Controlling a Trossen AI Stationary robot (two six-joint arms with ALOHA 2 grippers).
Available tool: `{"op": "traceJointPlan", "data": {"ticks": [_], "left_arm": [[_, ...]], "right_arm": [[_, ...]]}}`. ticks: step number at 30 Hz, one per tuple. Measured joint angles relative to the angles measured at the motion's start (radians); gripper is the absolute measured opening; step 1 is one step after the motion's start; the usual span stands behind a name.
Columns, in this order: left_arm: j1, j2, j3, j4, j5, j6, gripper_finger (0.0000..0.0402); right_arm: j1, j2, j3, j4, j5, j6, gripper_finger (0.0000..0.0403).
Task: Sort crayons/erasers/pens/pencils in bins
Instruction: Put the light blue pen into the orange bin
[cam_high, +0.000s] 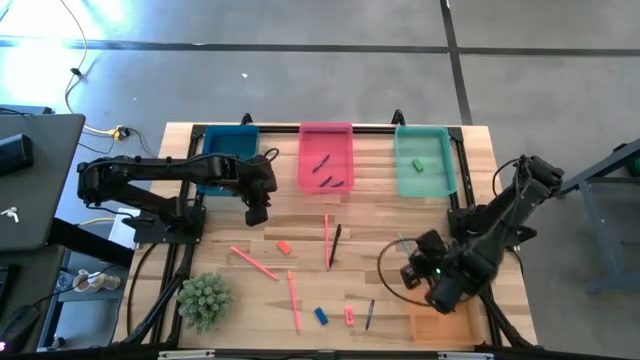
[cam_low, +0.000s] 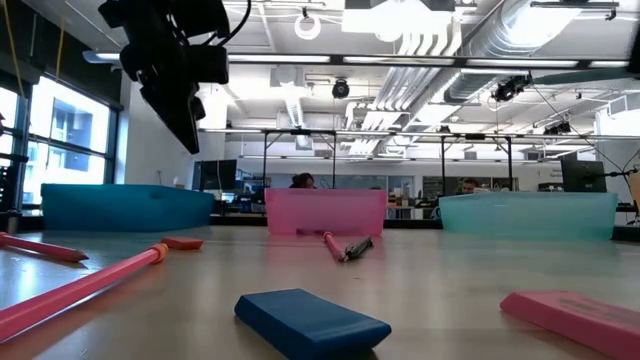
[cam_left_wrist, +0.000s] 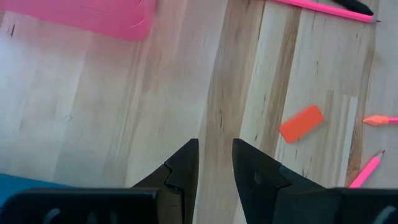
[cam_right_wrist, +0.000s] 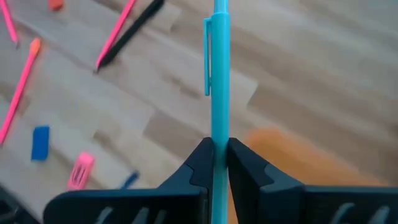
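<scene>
My right gripper (cam_right_wrist: 217, 149) is shut on a teal pen (cam_right_wrist: 217, 74) above the table's near right part, beside the translucent orange bin (cam_high: 440, 325). In the high view the pen (cam_high: 401, 243) shows just ahead of that gripper (cam_high: 412, 262). My left gripper (cam_left_wrist: 215, 155) is narrowly open and holds nothing. It hovers over bare wood in front of the dark blue bin (cam_high: 228, 160), and an orange eraser (cam_left_wrist: 301, 122) lies in front of it and to its right. The pink bin (cam_high: 326, 158) holds dark pens. A green eraser (cam_high: 418, 165) lies in the teal bin (cam_high: 423, 160). My right gripper pinches the teal pen's barrel (cam_right_wrist: 217, 134) between its two fingers, below the clip (cam_right_wrist: 207, 56). The pen runs along the fingers, not across them. Its clip end sticks out past the fingertips, over the table, with the orange bin (cam_right_wrist: 280, 149) below.
On the wood lie pink sticks (cam_high: 254, 263) (cam_high: 293, 300) (cam_high: 326, 238), a black pen (cam_high: 335, 245), a dark pen (cam_high: 369, 314), a blue eraser (cam_low: 310, 322) and a pink eraser (cam_low: 580, 315). A small green plant (cam_high: 205, 300) stands near the left front corner.
</scene>
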Motion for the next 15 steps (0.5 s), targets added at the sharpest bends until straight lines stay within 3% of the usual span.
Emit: {"op": "traceJointPlan", "data": {"ticks": [8, 15], "left_arm": [[0.000, 0.000, 0.000, 0.000, -0.002, -0.035, 0.0088], [0.000, 0.000, 0.000, 0.000, -0.002, -0.143, 0.0117]], "right_arm": [[0.199, 0.095, 0.000, 0.036, -0.123, 0.208, 0.0018], [0.282, 0.186, 0.000, 0.071, -0.250, 0.252, 0.0018]]}}
